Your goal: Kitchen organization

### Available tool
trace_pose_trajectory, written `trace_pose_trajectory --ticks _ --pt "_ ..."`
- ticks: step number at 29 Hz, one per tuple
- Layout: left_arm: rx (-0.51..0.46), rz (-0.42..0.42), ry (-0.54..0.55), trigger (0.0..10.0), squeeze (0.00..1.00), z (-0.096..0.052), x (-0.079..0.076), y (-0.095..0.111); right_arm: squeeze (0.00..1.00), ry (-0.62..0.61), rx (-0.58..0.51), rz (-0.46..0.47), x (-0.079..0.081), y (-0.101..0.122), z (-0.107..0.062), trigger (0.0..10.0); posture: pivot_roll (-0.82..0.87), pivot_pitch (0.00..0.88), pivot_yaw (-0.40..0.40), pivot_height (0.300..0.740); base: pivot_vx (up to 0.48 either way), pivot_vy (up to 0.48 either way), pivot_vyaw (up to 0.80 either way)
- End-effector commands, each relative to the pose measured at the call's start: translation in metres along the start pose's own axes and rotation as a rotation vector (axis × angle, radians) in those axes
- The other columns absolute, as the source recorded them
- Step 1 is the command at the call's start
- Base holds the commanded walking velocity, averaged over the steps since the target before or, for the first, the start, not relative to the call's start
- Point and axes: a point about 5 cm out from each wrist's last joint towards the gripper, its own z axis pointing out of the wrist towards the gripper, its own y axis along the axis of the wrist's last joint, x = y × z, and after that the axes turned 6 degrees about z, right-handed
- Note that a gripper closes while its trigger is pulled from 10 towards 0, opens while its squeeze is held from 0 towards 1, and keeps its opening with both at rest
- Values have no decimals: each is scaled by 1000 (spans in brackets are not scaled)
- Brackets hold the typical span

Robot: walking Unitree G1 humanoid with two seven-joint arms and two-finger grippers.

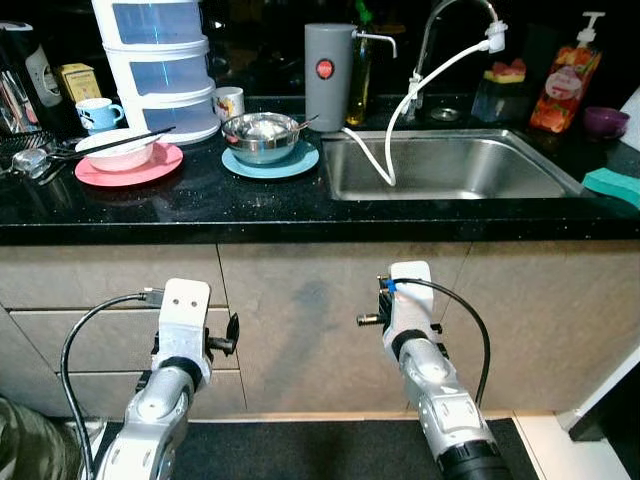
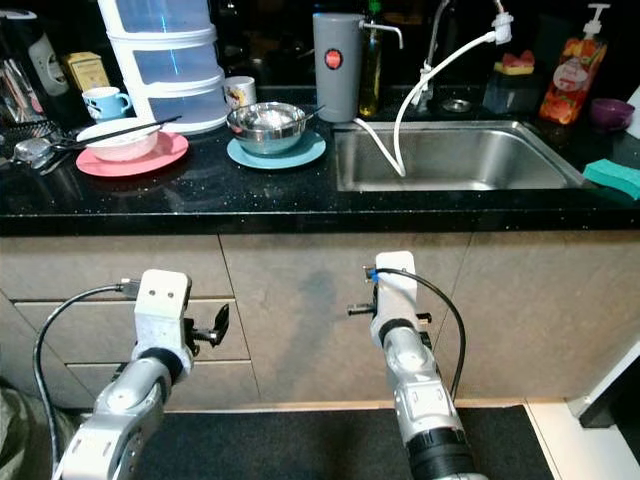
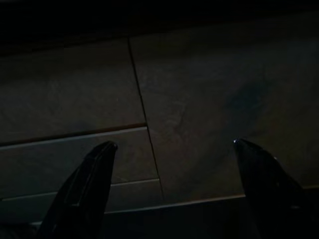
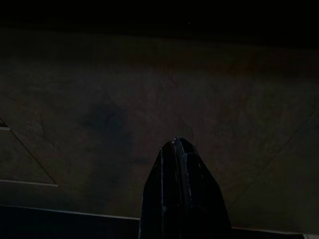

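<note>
So both arms were hanging low in front of the cabinet fronts (image 1: 300,310), nowhere near the counter. The left gripper (image 3: 172,154) had its two black fingers spread wide with nothing between them, just pointing at the drawer seams, and the right gripper (image 4: 182,149) had its fingers pressed together, empty as well, aimed at the plain cabinet door. Moving up, the black countertop (image 1: 250,205) looked untouched as far as tidying goes: a pink plate (image 1: 130,168) with a white bowl (image 1: 118,148) and dark chopsticks (image 1: 125,140) laid across it sat on the left, and just beside it a steel bowl (image 1: 262,135) rested on a blue plate (image 1: 270,163). The sink (image 1: 450,165) to the right was empty apart from a white hose (image 1: 400,115) dangling into it from the faucet (image 1: 440,30), with a green sponge (image 1: 612,185) on the counter at its near right corner. Further back there was a blue mug (image 1: 98,114), a stack of white drawers (image 1: 158,60), a grey canister (image 1: 329,75) and a soap bottle (image 1: 566,85). My read is the organizing hadn't really started yet: the dishes all still needed moving, and the arms would have to come up first.
</note>
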Motion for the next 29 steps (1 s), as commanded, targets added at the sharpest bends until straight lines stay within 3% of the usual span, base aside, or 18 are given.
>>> trace_pose_trajectory --ticks 1,5,8,13,20,25,29 --pt "29 30 -5 10000 0 1 0 -3 0 2 9 3 4 1 -1 10000 4 4 19 740 0 -480 0" --pt "9 -59 16 10000 0 2 0 -1 0 8 7 -2 6 2 -1 10000 2 0 15 740 0 -360 0" --pt "-7 -83 10 10000 0 -1 -1 0 0 19 -21 -5 7 5 -4 10000 4 0 11 740 0 0 0" --pt "-79 -41 -2 10000 0 -8 -1 11 0 39 -130 20 9 21 -6 10000 12 0 7 740 0 0 0" --pt "-105 4 -3 10000 0 -11 2 23 0 22 -151 100 5 34 -4 10000 13 0 1 740 0 0 0" --pt "-214 19 113 10000 0 -10 21 46 0 83 -322 211 3 69 -6 10000 17 8 -10 740 0 0 0" --pt "-260 35 165 10000 0 -6 36 67 0 80 -425 193 -5 92 -1 10000 31 12 -16 740 0 0 0"
